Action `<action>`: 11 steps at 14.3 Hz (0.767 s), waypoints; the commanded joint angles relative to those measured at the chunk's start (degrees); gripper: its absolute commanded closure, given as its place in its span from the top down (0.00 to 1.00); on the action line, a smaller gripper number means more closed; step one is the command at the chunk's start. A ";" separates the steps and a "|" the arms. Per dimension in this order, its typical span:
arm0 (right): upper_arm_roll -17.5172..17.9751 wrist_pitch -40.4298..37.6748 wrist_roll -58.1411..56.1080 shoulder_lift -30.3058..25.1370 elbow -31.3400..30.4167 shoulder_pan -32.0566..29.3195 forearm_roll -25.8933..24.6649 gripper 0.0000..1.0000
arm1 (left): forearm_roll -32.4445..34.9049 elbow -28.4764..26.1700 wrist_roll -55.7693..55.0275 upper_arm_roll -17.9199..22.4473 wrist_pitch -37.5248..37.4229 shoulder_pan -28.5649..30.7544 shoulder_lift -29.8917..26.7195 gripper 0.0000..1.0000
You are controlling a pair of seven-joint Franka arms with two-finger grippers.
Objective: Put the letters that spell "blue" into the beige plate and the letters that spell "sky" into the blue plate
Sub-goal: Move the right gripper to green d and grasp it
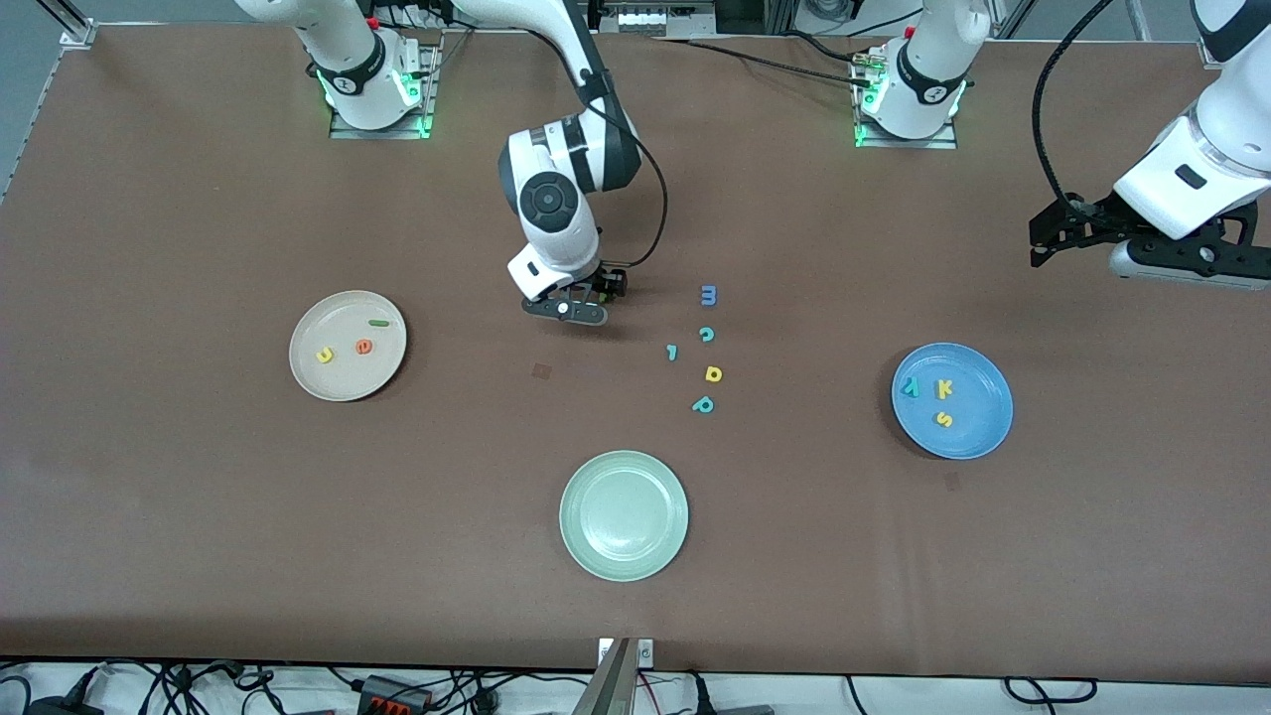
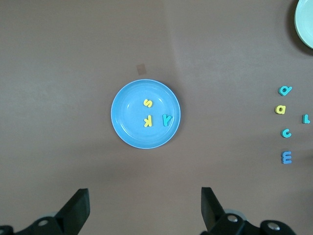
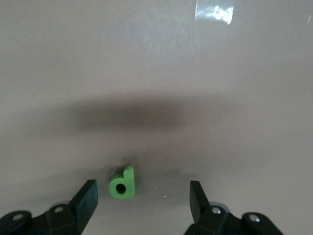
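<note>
Green plate (image 1: pixel 624 514): nearest the front camera, mid-table.
Blue plate (image 1: pixel 952 400): toward the left arm's end; holds the teal y (image 1: pixel 910 388), yellow k (image 1: pixel 944 388) and yellow s (image 1: pixel 943 419).
Beige plate (image 1: pixel 348 346): toward the right arm's end; holds the yellow u (image 1: pixel 325 355), orange e (image 1: pixel 364 347) and green bar (image 1: pixel 378 323).
Loose letters: teal p (image 1: pixel 703 404), yellow d (image 1: pixel 713 373), small teal l (image 1: pixel 672 352), teal c (image 1: pixel 706 334) and blue m (image 1: pixel 708 294), between the beige and blue plates.
Green b (image 3: pixel 122 183): on the table between the right gripper's fingers, untouched.
Right gripper (image 1: pixel 579 301): low over the table, fingers spread around the green b.
Left gripper (image 1: pixel 1048 235): waits high over its end of the table, fingers spread wide, holding nothing.
</note>
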 commanded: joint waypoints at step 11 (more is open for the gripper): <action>2.96 2.75 3.33 2.40 1.58 -0.06 0.35 0.63 | -0.42 1.82 1.00 -0.36 -1.36 0.35 0.84 1.00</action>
